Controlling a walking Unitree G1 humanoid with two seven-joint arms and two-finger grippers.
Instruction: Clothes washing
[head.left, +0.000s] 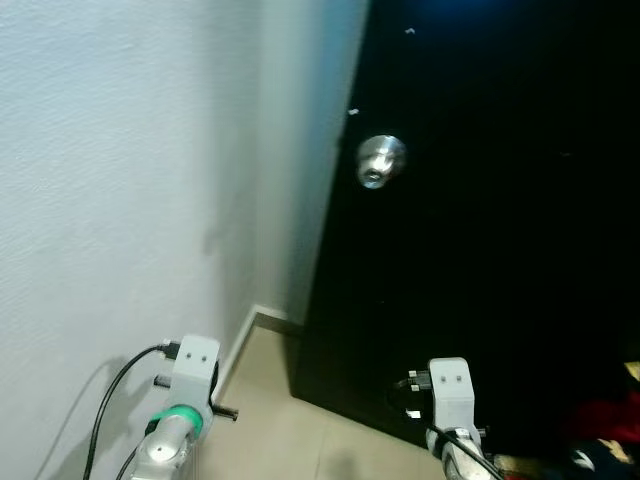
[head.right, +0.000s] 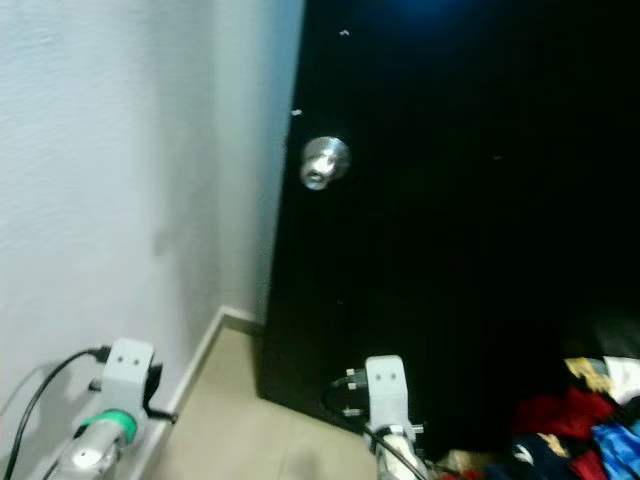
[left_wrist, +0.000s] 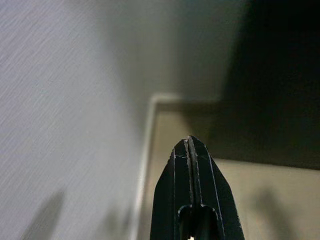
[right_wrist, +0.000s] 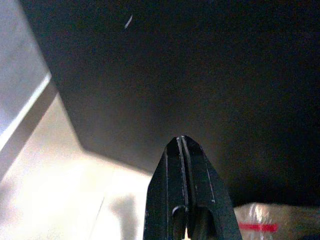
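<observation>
on the far left stands a pale textured wall (head.left: 110, 170), running down to a baseboard (head.left: 240, 335) where it meets the beige floor (head.left: 290, 430). low beside it is the left arm, and the left gripper (left_wrist: 190, 150) has its two black fingers pressed flat together, holding nothing, pointed at the corner where wall and floor join.

next comes the edge of a black door (head.left: 480, 250), standing at an angle to the wall, with a round silver knob (head.left: 379, 160) up near that edge. the right gripper (right_wrist: 182, 147) hangs in front of the door's lower part, also clenched tight on nothing, well above the floor.

at the far right, low down by the door's foot, lies a heap of clothes (head.right: 575, 425) in red, blue and white; whether they sit in a basket or loose on the floor is hard to say, since the corner is dark and cut off.

this looks like an early step: the robot is on its way through the house, not yet handling laundry. the next move probably calls for turning right toward the heap, opening one gripper and lowering it onto the cloth, or else raising an arm to the knob if the door must be moved first.
</observation>
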